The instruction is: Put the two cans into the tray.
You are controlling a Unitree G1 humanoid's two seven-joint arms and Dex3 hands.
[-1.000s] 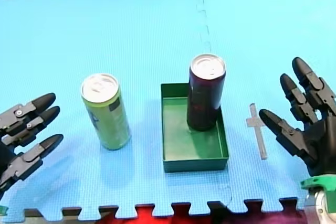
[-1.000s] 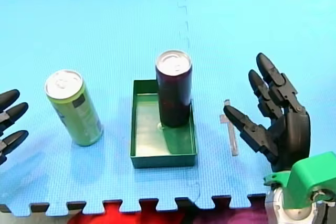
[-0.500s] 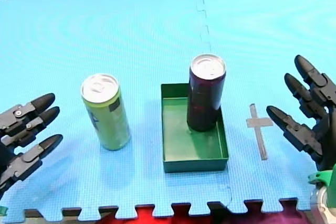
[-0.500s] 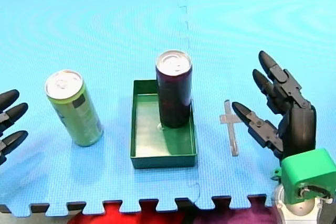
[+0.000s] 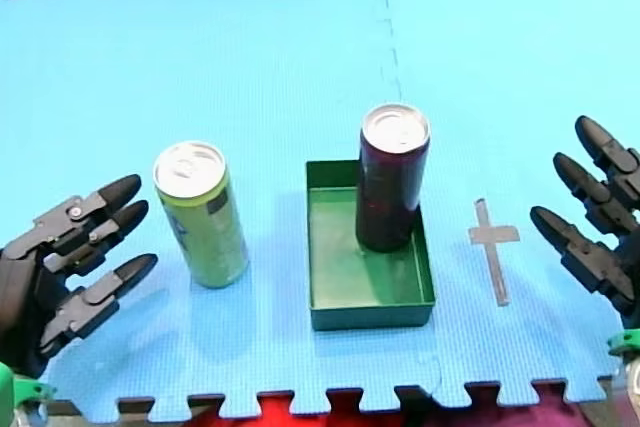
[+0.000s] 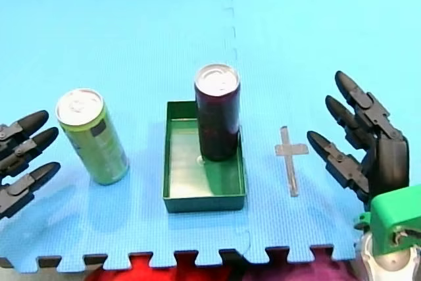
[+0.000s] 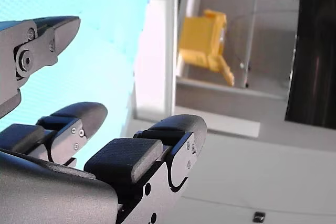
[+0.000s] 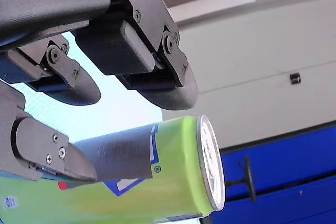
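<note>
left hand (image 5: 70,267) empty by green can (image 5: 205,217) | right hand (image 5: 595,237) empty near tray (image 5: 345,277)

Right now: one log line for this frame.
dark can: upright in tray | green can: upright on mat, left of tray | left hand: open, near green can | right hand: open, right of tape cross

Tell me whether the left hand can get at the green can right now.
Probably yes. The left hand is open beside the green can, which stands on the mat outside the tray, with nothing between them.
</note>
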